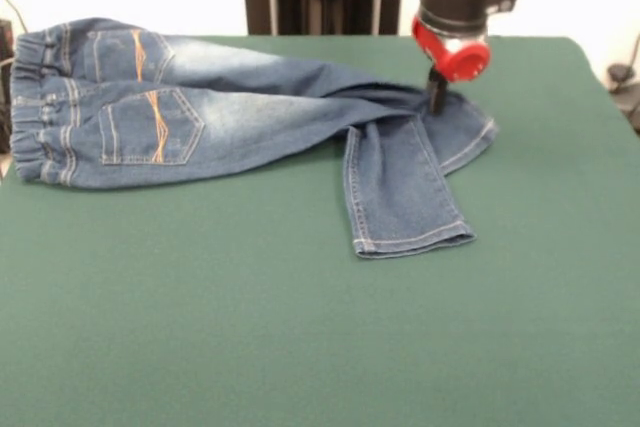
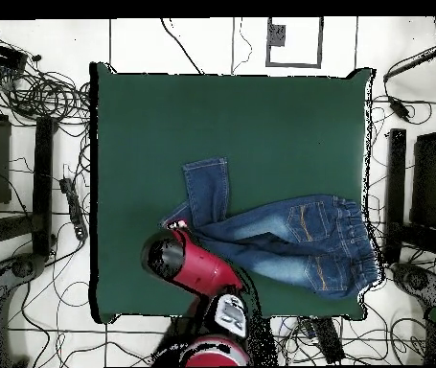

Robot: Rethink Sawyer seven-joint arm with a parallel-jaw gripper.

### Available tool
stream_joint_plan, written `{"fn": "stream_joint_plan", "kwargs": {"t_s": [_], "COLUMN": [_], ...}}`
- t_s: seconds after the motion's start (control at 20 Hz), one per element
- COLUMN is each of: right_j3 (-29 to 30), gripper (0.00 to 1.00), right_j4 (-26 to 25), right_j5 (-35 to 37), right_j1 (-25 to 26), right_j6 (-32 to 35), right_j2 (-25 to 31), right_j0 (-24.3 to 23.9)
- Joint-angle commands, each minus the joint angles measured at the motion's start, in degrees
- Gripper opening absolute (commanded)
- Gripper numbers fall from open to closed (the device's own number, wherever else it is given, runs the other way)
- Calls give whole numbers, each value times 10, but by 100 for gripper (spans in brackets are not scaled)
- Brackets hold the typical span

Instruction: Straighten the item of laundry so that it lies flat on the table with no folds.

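Likely best: red-and-black gripper [image 1: 437, 97], closure unclear, should drag the faded blue denim jeans' [image 1: 230, 112] folded leg straight across the dark green felt table [image 1: 300, 337].

Bare table [image 1: 300, 347] around jeans [image 1: 250, 107]

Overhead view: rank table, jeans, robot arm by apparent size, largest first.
1. The table, by far the largest.
2. The jeans.
3. The robot arm, which looks close to the jeans in area. It sits nearer the camera, so 2 versus 3 is unsure.
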Motion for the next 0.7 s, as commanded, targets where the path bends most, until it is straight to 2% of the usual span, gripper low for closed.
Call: {"fn": "stream_joint_plan", "kwargs": {"t_s": [0.05, 0.1, 0.25, 0.35, 0.45, 0.55, 0.6, 0.7], "right_j3": [182, 216, 240, 270, 287, 302, 309, 289], "gripper": [0, 0, 0, 0, 0, 0, 0, 0], "right_j4": [84, 116, 142, 174, 183, 177, 157, 102], "right_j5": [111, 108, 130, 122, 123, 112, 98, 121], "right_j1": [-101, -110, -121, -123, -124, -101, -63, -12], "right_j6": [92, 82, 74, 58, 50, 31, 3, -51], "right_j2": [218, 274, 307, 365, 393, 435, 467, 449], "right_j0": [-107, -154, -190, -238, -267, -319, -369, -412]}}
